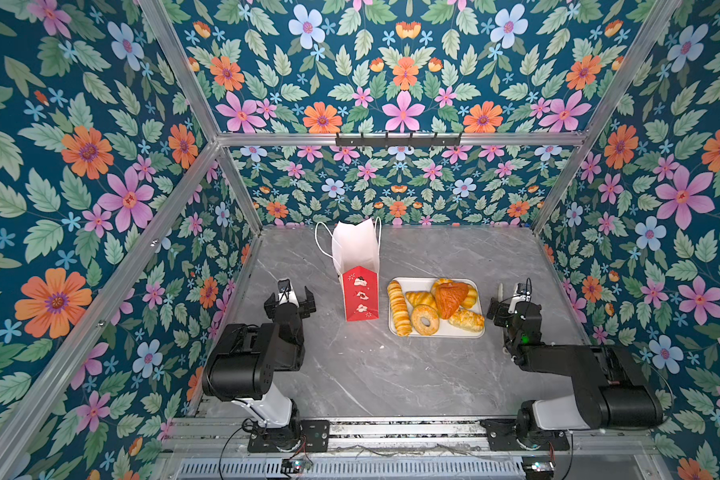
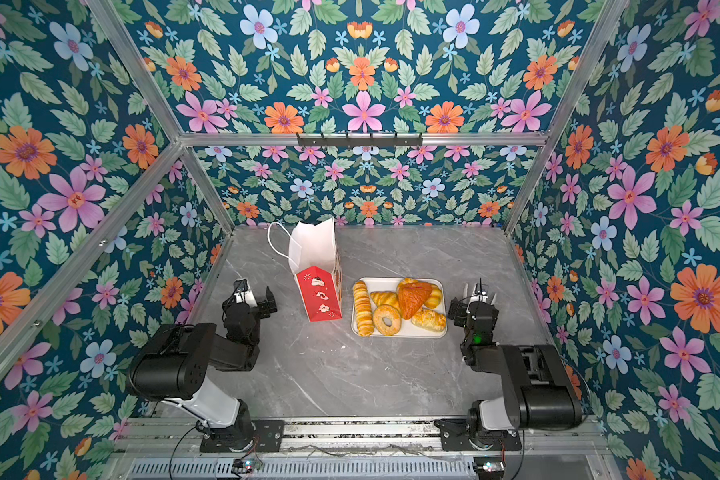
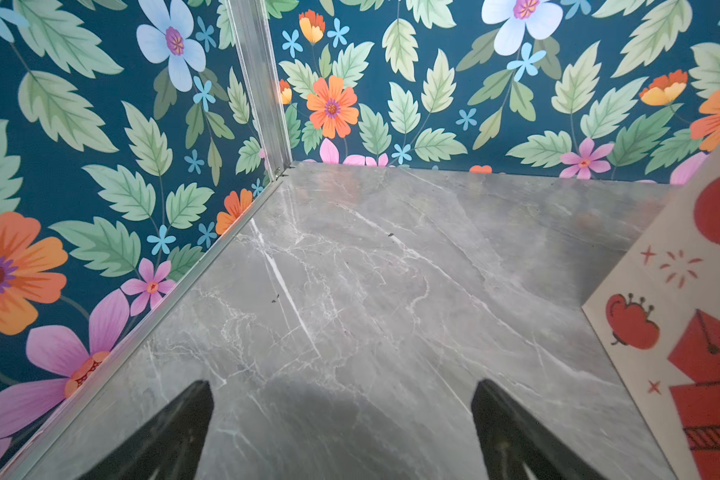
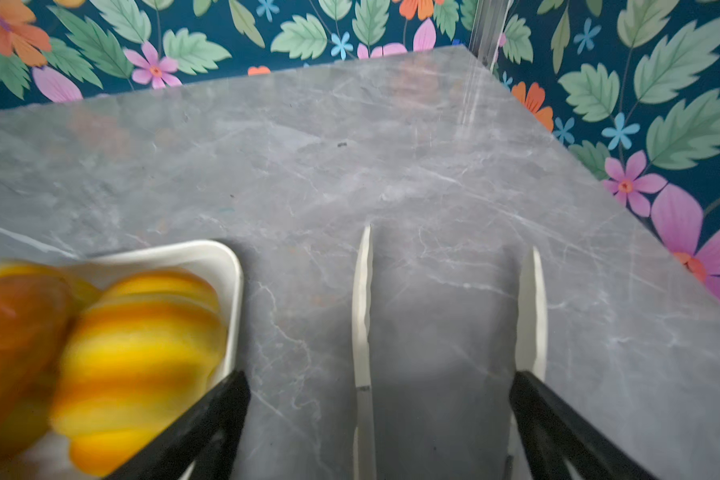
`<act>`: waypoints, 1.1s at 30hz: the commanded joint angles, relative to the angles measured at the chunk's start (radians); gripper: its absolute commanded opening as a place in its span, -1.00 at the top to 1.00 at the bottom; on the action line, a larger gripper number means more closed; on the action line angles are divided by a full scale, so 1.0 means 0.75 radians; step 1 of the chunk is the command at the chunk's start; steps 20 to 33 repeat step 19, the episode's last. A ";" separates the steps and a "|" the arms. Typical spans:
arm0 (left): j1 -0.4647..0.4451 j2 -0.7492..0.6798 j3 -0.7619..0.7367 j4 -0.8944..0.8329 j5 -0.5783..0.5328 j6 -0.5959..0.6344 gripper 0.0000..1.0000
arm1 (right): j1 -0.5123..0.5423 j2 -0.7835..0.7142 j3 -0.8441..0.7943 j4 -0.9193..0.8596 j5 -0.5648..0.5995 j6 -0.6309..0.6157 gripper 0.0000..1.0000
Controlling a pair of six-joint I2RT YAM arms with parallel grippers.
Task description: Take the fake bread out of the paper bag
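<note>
— What's over on the left?

— The left gripper [image 1: 291,297], jaws spread wide with nothing in them, above bare table [image 1: 371,374] left of centre.

— And the bag?

— The paper bag [image 1: 360,295] is upright just to its right, mid-frame. It's stiff red-and-white paper with white cord handles [image 1: 319,241] and an open mouth, white inside. I can't see down to its bottom.

— So where's the bread?

— The fake bread [image 1: 467,321] is piled on a flat white tray [image 1: 454,331] with rounded corners, right of the bag and slightly apart from it. The pieces are glossy and golden. There's a long plaited loaf [image 1: 399,307] along the left rim, then a croissant [image 1: 420,297] and a ring doughnut [image 1: 425,320]. A darker brown triangle [image 1: 449,299] rests on the others.

— And the far right?

— The right gripper [image 1: 511,291], white fingers wide apart and empty, sits just beside the tray's right rim. Smooth grey marbled tabletop spreads across the lower middle, between the arms.
</note>
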State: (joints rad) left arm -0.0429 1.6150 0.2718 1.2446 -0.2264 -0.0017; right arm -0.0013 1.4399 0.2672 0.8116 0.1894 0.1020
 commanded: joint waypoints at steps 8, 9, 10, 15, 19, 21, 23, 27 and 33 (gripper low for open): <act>0.001 0.002 0.002 0.049 0.013 -0.008 -1.00 | 0.006 0.009 0.030 0.174 0.033 -0.015 -0.99; 0.001 0.001 0.002 0.049 0.014 -0.007 -1.00 | 0.006 0.020 0.023 0.204 0.034 -0.019 -0.99; 0.001 0.001 0.002 0.050 0.014 -0.008 -1.00 | 0.006 0.004 0.032 0.158 0.032 -0.015 -0.99; 0.000 0.007 0.014 0.030 0.018 -0.009 -1.00 | 0.006 -0.006 0.036 0.132 0.031 -0.008 -0.99; 0.001 0.002 0.002 0.050 0.016 -0.008 -1.00 | 0.006 0.001 0.032 0.152 0.034 -0.014 -0.99; 0.001 0.002 0.002 0.050 0.016 -0.008 -1.00 | 0.006 0.001 0.032 0.152 0.034 -0.014 -0.99; 0.001 0.002 0.002 0.050 0.016 -0.008 -1.00 | 0.006 0.001 0.032 0.152 0.034 -0.014 -0.99; 0.001 0.002 0.002 0.050 0.016 -0.008 -1.00 | 0.006 0.001 0.032 0.152 0.034 -0.014 -0.99; 0.001 0.002 0.002 0.050 0.016 -0.008 -1.00 | 0.006 0.001 0.032 0.152 0.034 -0.014 -0.99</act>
